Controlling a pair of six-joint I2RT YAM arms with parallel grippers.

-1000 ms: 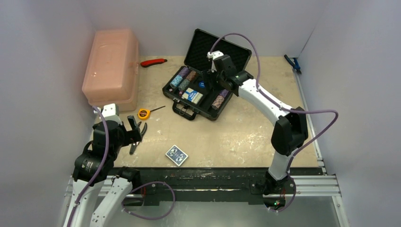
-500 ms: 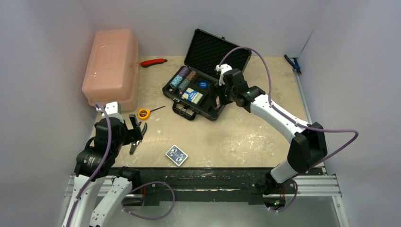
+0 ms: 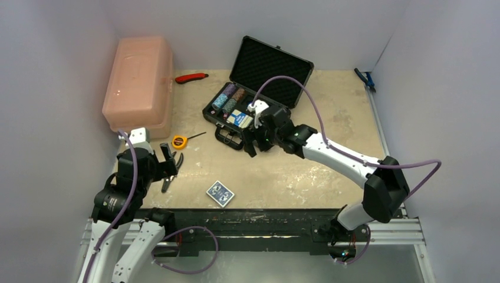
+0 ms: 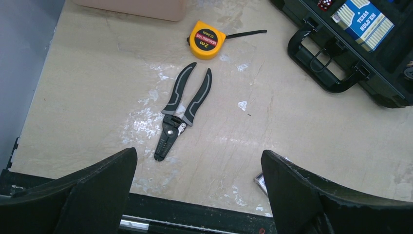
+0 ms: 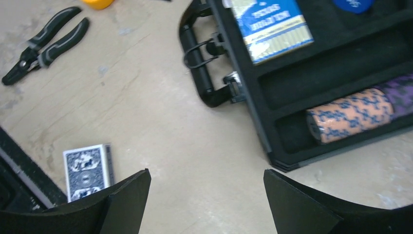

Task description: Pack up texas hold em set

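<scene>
Packing looks nearly done: one loose card deck (image 3: pixel 220 193) lies on the table at 6 o'clock, just off the near edge, the only piece of the set seen outside its case. At 8 o'clock the left gripper (image 3: pixel 169 160) hovers, fingers spread and empty, above grey-handled pliers (image 4: pixel 182 114), with a yellow tape measure (image 4: pixel 207 36) just beyond. The right gripper (image 5: pixel 207 180) hangs near the centre, jaws wide and holding nothing, between the loose deck and the black case (image 3: pixel 274 65). The case stands open at 12 o'clock, with chip stacks (image 3: pixel 229 97), a boxed deck (image 5: pixel 272 27) and a blue disc (image 5: pixel 354 4) bedded in foam. Seemingly left: stow the deck, shut the lid. Nothing blocks the deck; a pink box (image 3: pixel 140 82) at 10 o'clock and a red knife (image 3: pixel 191 77) at 11 lie well apart
</scene>
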